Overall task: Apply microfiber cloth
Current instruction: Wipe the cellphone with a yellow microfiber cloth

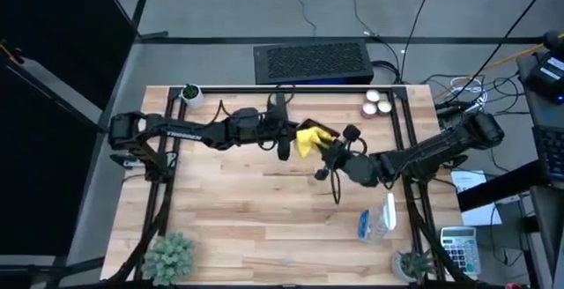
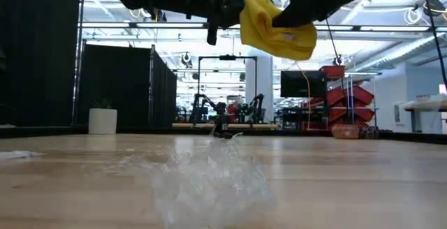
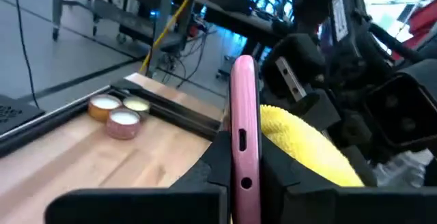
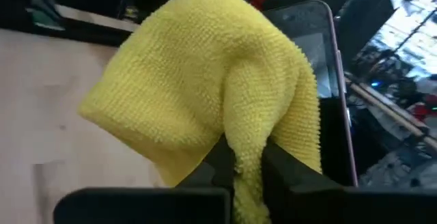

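Observation:
Both grippers hang well above the table's far middle. My left gripper (image 1: 285, 141) is shut on a phone in a pink case (image 3: 244, 108), which shows edge-on in the left wrist view. My right gripper (image 1: 326, 151) is shut on the bright yellow microfiber cloth (image 4: 205, 80). The cloth bulges out ahead of the right fingers and lies against the phone's dark screen (image 4: 315, 43). In the low view the cloth (image 2: 276, 25) hangs between the two arms, high over the wood. My left gripper pinches the phone between its two fingers (image 3: 213, 161), one on each flat face, near the end with the port (image 3: 242, 141). The phone stands on edge out of the fingers, clear of the table. My right gripper pinches a bunched fold of the cloth (image 4: 247, 157) between its two fingers (image 4: 281, 173), several layers thick. The rest of the cloth balloons ahead of the fingertips and rests on the phone's screen, clear of the table.
Three small candles (image 1: 377, 102) stand at the far right of the table, and a small potted plant (image 1: 189, 92) at the far left. A clear spray bottle (image 1: 379, 218) lies near the right side. Plants (image 1: 169, 255) stand at the near corners. A black cable (image 1: 335, 185) dangles below the right gripper.

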You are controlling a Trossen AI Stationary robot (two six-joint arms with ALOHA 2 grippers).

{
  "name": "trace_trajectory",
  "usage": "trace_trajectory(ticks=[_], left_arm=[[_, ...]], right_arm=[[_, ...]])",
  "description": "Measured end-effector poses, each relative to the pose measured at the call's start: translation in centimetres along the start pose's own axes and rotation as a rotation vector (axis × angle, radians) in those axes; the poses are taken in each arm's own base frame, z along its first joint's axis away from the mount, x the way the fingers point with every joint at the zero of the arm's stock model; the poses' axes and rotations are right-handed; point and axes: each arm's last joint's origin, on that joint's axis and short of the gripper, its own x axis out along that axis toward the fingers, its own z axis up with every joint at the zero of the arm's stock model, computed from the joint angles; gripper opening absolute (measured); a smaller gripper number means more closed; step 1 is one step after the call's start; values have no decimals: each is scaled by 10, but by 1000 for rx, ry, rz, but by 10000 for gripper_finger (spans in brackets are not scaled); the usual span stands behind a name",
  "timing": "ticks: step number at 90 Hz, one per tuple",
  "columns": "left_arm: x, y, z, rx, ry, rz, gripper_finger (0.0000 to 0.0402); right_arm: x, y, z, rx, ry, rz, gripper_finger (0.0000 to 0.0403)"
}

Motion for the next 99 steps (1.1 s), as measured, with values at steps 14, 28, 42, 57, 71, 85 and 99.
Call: trace_trajectory(ticks=[14,28,42,57,71,85,99], left_arm=[[-5,-2,4,21,24,-9,10],[-9,-3,5,32,53,4,10],[-10,-5,7,24,43,-1,10],[-5,-9,-2,8,83,-33,10],[-4,-15,-8,26,108,-67,10],[-5,-18,-8,47,104,-82,10],[-6,-17,-6,53,103,-62,10]], right_arm=[[-3,2,-15,-39,102,2,9],[-6,2,-22,-38,141,-8,9],[-4,0,6,6,5,-21,9],[-3,-13,40,-24,-130,-76,9],[6,-20,39,-3,-95,-97,9],[3,-9,17,-28,38,-56,9],[-14,-6,18,-125,57,-171,12]])
